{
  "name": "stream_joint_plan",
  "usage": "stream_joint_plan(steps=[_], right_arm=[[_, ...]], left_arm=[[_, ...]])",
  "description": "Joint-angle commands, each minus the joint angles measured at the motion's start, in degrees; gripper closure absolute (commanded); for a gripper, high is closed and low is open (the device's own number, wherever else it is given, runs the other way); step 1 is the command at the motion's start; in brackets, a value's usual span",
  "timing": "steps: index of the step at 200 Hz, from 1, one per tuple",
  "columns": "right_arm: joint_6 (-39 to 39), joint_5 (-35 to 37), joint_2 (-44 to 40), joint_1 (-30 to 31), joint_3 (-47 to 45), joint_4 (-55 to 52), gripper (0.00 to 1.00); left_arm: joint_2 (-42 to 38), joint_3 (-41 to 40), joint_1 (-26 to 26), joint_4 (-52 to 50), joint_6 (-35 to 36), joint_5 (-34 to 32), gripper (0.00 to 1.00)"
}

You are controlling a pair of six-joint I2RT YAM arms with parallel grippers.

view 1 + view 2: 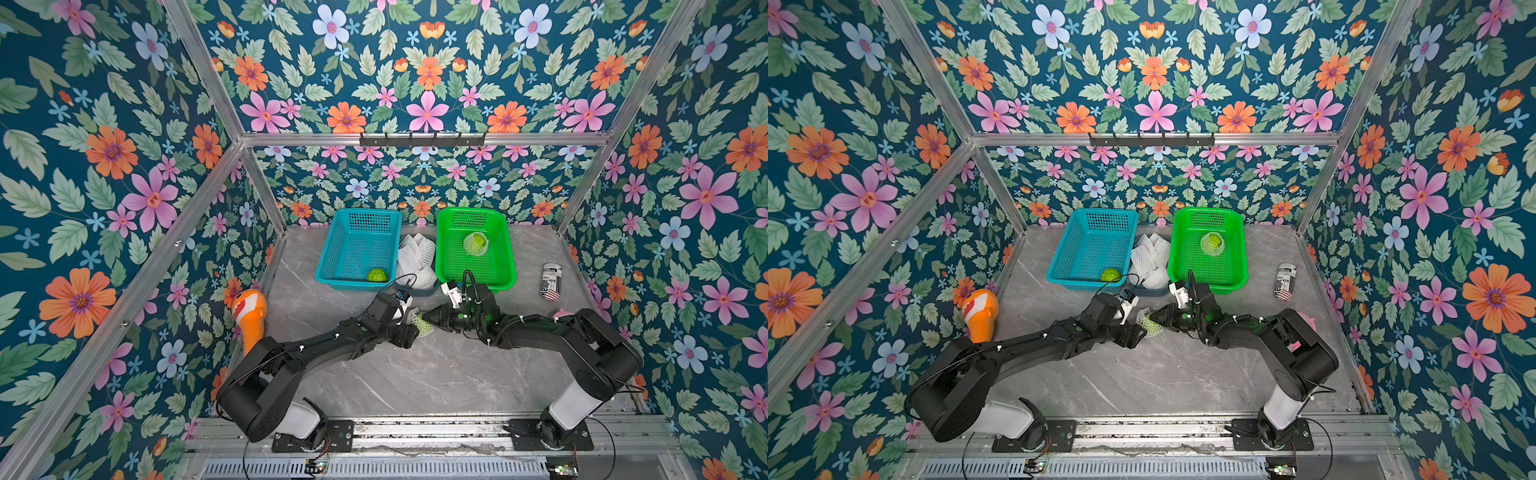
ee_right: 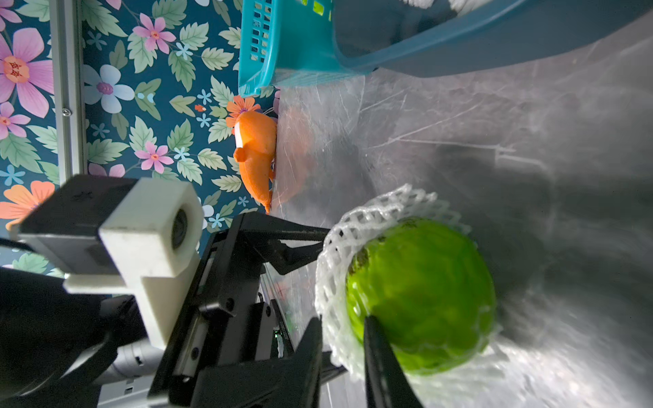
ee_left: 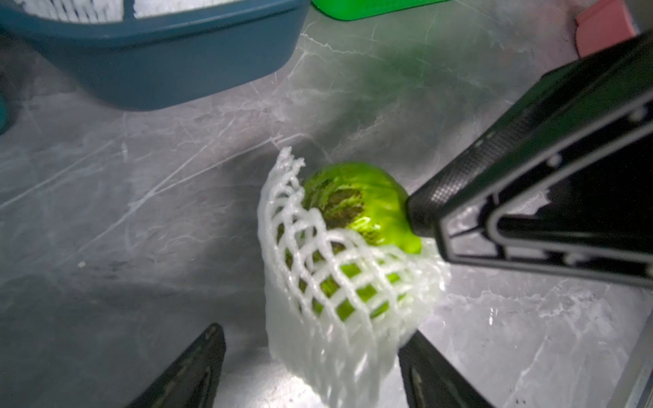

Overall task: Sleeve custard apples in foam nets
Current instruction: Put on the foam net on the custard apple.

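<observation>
Two baskets sit at the worktop rear: the blue basket holds a bare custard apple, the green basket a sleeved custard apple. Mid-worktop, the left pincer stands apart, straddling the foam net. The right pincer clamps its rim, with the third custard apple partly inside.

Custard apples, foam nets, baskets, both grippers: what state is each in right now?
Centre custard apple: partly sleeved, one end bare.
Its foam net: pulled partway over it.
Blue basket: holds one bare custard apple.
Green basket: holds one sleeved custard apple.
Spare foam nets: piled in a dark tub.
Left gripper: open, fingers astride the net.
Right gripper: shut on the net's rim.
</observation>
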Motion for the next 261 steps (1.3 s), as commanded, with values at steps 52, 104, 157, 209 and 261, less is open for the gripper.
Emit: stream_joint_plan(steps=[52,104,157,209,261], right_arm=[[-0.96,-1.44,0.57,0.99,1.0,-3.32,0.77],[-1.36,-2.3,0.65,1.52,1.4,-4.73,0.77],[-2.99,-2.33,0.88,1.58,2.52,-7.72,0.77],[-3.78,-1.81,-0.32,1.68,2.9,-9.35,0.77],[-4.1,-1.81,0.08,1.7,2.9,-9.41,0.77]], left_arm=[[1.74,-0.64,0.13,2.55,-1.52,-0.59,0.21],[-0.7,-2.92,0.12,3.18,-3.17,-0.52,0.2],[-4.26,-5.13,0.14,2.37,-4.8,-0.87,0.2],[-8.75,-5.09,1.05,1.95,-7.82,-4.32,0.33],[-6.73,2.37,4.79,-0.68,-10.96,1.18,0.42]])
